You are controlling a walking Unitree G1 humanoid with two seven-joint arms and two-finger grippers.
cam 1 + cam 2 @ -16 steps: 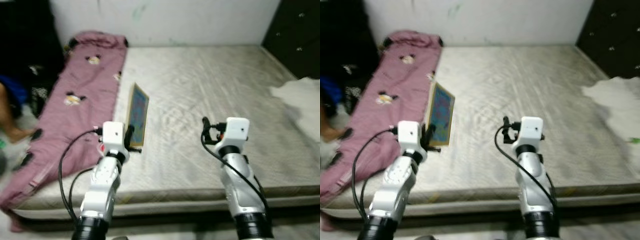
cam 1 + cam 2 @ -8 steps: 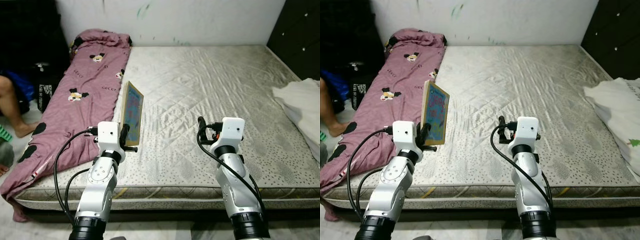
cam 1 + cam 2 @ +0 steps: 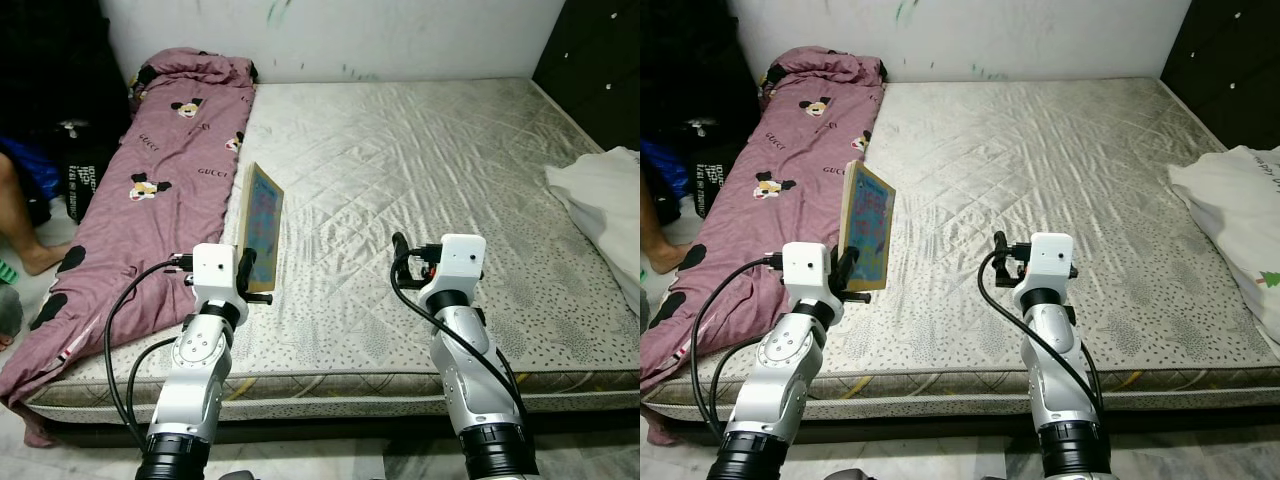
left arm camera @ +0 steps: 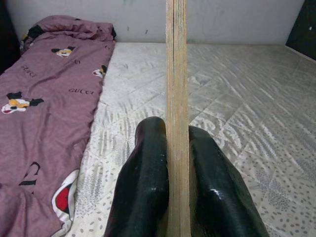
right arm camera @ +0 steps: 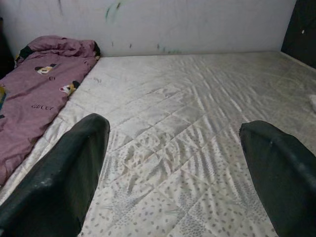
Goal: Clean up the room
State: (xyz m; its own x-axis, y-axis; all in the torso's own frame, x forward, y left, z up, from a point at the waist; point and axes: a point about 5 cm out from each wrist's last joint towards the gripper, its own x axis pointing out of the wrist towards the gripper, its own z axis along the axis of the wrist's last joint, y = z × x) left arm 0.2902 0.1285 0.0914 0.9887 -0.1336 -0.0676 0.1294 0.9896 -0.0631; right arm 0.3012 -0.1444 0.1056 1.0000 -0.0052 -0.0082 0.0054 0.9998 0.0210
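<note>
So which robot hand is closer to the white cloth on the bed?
The right hand. It hovers open over the mattress, with the white cloth farther off to its right. The left hand is across the bed, shut on the book.
</note>
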